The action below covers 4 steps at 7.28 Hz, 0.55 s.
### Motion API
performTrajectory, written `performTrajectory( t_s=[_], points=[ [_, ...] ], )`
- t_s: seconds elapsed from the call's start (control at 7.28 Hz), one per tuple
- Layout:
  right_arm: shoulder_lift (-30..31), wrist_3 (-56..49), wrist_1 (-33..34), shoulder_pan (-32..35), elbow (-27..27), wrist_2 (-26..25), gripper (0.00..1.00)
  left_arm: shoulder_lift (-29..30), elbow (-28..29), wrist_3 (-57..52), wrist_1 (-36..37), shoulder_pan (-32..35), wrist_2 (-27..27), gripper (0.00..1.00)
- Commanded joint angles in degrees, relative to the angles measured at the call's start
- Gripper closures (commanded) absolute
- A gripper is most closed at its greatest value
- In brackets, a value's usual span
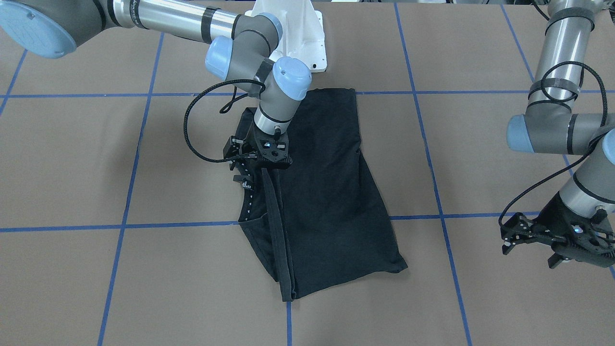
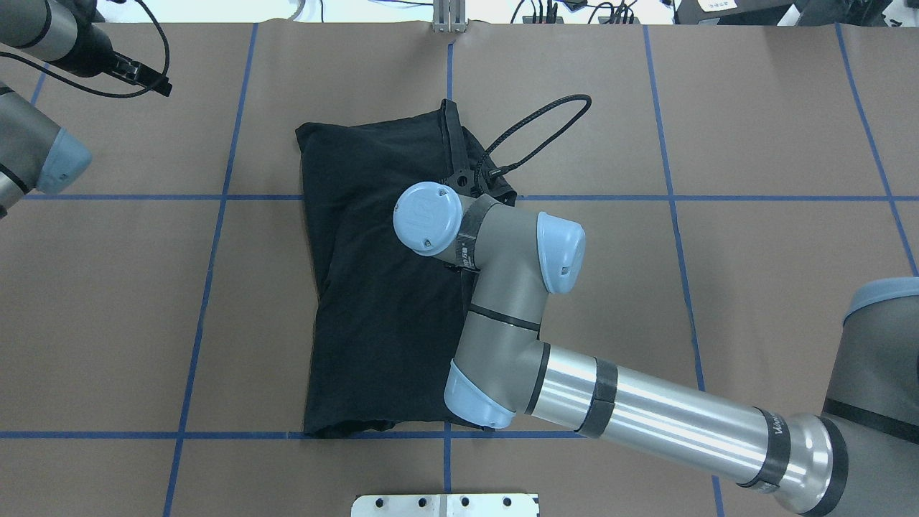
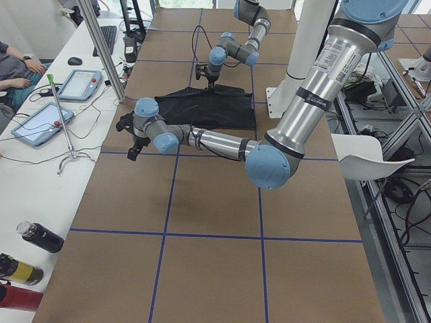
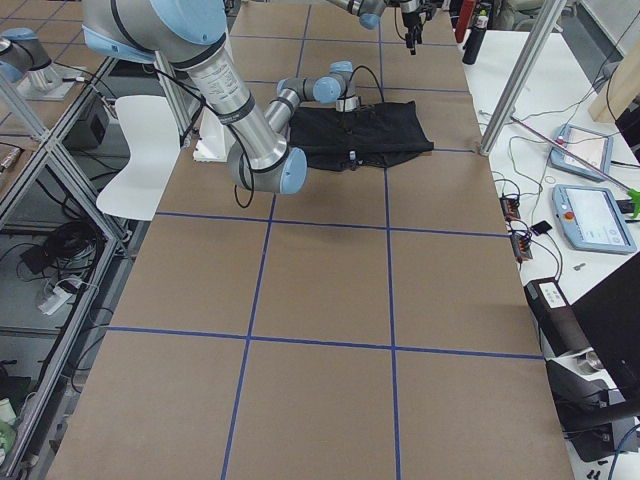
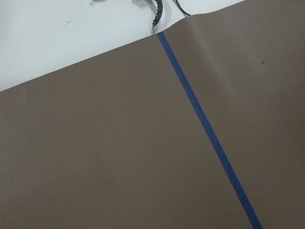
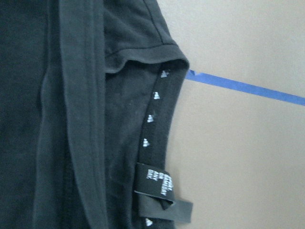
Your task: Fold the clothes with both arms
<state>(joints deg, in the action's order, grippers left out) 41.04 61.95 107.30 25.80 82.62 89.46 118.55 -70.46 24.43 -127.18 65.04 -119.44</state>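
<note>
The black T-shirt (image 1: 331, 192) lies folded lengthwise into a long strip mid-table (image 2: 373, 287), its print hidden. My right gripper (image 1: 262, 166) is down on the shirt's neckline edge (image 1: 247, 192). Its fingers are open against the black cloth. The right wrist view shows the ribbed neckline and its tag (image 6: 157, 183) close up, with no fingers in frame. My left gripper (image 1: 576, 262) hangs open and empty above bare table, well clear of the shirt (image 2: 154, 79). The left wrist view holds brown table cover and blue tape, with a white surface and black cables at the top.
Blue tape lines (image 1: 288, 317) grid the brown table cover. The white pedestal base (image 1: 298, 33) stands just behind the shirt. A side bench with tablets (image 3: 40, 124), bottles (image 3: 40, 237) and a metal post (image 3: 101, 47) runs along the far edge, and a person's arm (image 3: 17, 60) rests there.
</note>
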Motion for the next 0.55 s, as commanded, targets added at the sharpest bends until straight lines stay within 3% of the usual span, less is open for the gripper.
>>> performTrajectory(
  t_s=[0.0, 0.41],
  points=[
    [6.2, -1.1, 0.7, 0.2, 5.8, -0.2, 0.0, -0.1, 0.1, 0.0, 0.0, 0.0, 0.0, 0.0],
    [8.1, -1.2, 0.8, 0.2, 8.6, 0.3, 0.0, 0.0, 0.1, -0.1, 0.0, 0.0, 0.0, 0.0]
  ],
)
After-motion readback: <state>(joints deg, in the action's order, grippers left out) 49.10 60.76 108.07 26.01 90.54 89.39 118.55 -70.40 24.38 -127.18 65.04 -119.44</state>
